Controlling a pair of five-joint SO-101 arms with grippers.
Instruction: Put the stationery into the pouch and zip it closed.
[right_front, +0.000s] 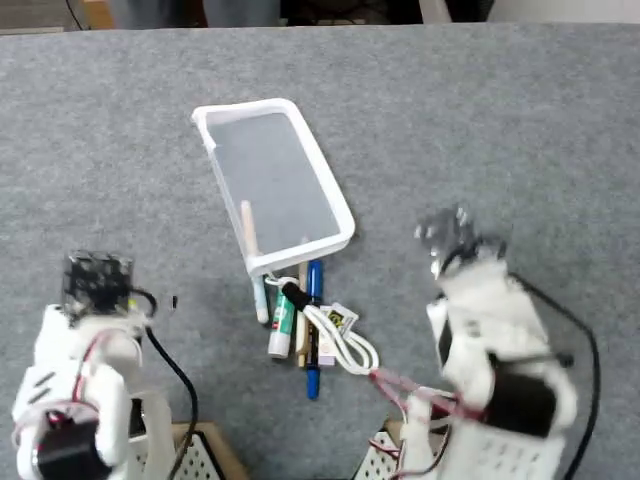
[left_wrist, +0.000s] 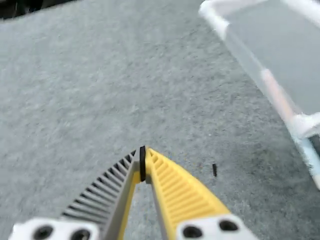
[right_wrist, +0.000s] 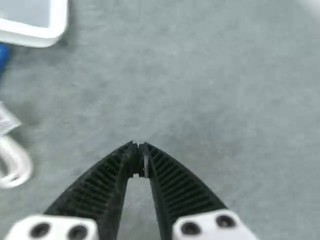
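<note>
Stationery (right_front: 300, 320) lies in a loose heap on the grey table (right_front: 500, 120) between my two grippers, nearer my right one than my left. In the heap I can make out a blue pen (right_front: 314, 330), a green-and-white marker (right_front: 282, 320) and a coiled white cable (right_front: 345, 345), all crossing or touching one another. The pouch (right_front: 325, 175), white-rimmed with a see-through face, lies flat just beyond the heap, its near end touching the pens. It sits farther out than both grippers. A pale stick (right_front: 248, 228) shows through it near that end, possibly a pencil; I cannot tell for sure.

My left gripper (left_wrist: 142, 162) hangs over bare table, well to the side of the pouch, its fingers pressed together at the tips with nothing between them. My right gripper (right_wrist: 137, 160) is likewise closed tip to tip and empty, over bare table beside the cable
</note>
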